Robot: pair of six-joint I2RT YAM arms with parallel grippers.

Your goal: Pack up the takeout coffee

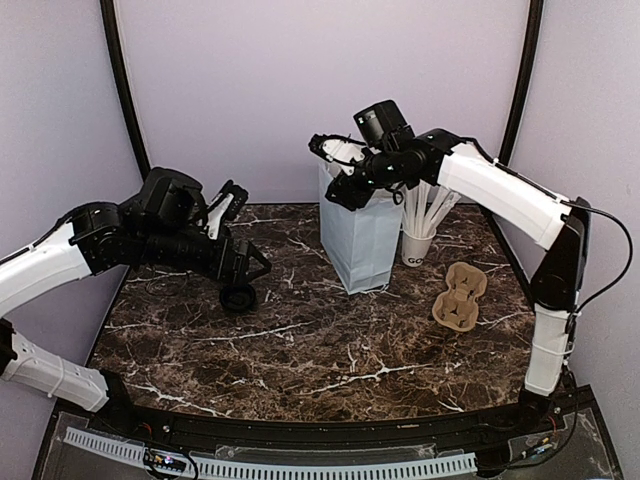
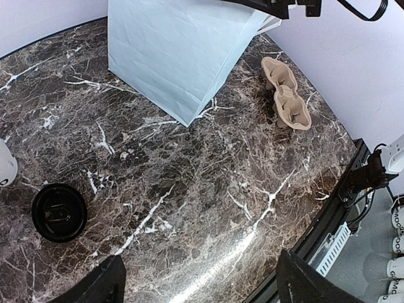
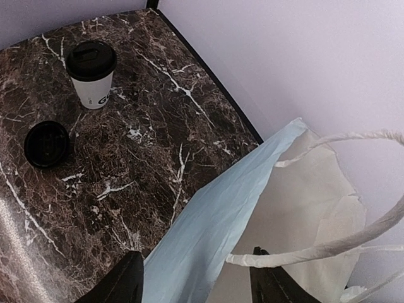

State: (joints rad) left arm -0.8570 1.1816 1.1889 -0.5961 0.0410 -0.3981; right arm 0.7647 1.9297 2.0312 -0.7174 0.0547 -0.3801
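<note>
The takeout coffee (image 3: 92, 82), a small white paper cup with dark letters and a black lid, stands upright far off on the marble in the right wrist view. Only a sliver of the cup (image 2: 5, 165) shows at the left edge of the left wrist view, and my left arm hides it from the top camera. The light blue paper bag (image 1: 360, 240) stands open at the back. My right gripper (image 3: 196, 281) is open at the bag's mouth, one finger outside its wall and one inside under a handle. My left gripper (image 2: 202, 287) hangs open over bare marble, holding nothing.
A loose black lid (image 1: 238, 297) lies flat on the table near my left gripper (image 1: 247, 266). A white cup of long white sticks (image 1: 417, 245) stands right of the bag. A brown pulp carrier (image 1: 460, 295) lies in front of it.
</note>
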